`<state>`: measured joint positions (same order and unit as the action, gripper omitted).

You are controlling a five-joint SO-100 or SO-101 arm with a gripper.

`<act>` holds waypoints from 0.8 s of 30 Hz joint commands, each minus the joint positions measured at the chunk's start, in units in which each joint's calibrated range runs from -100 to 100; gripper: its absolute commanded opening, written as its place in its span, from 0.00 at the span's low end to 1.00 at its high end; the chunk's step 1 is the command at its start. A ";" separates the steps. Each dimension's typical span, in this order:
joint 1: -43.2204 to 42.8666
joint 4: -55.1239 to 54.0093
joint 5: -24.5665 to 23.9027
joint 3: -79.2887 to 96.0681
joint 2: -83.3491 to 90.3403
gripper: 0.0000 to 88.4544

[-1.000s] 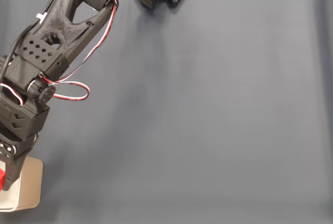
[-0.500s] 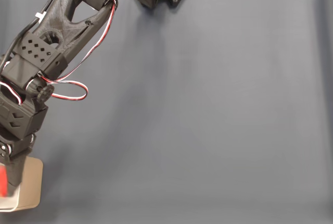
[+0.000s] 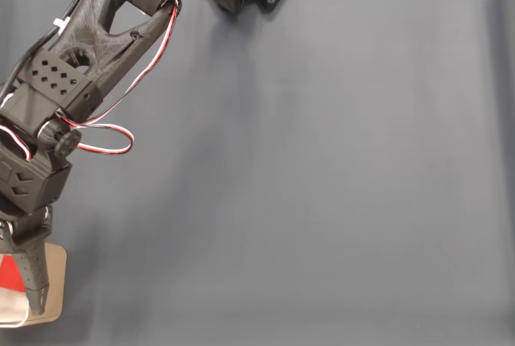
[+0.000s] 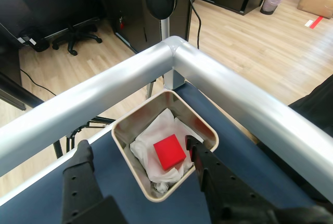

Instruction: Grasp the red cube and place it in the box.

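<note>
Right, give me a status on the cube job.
Done: the red cube lies inside the box on crumpled white lining, free of the gripper. In hand: nothing; the jaws are open, one to each side of the box in the wrist view. Left: only pulling the arm away, it seems.

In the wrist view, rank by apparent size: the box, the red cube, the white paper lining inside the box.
1. box
2. white paper lining, crumpled inside the box
3. red cube, resting on the lining
</note>
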<state>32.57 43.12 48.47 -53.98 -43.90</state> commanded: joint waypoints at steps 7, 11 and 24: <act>0.74 -1.89 0.15 -2.68 5.25 0.47; 0.74 -2.54 0.44 -2.59 5.34 0.47; 0.74 -3.45 1.17 -2.50 5.51 0.47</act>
<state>32.57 40.89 49.16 -53.98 -43.81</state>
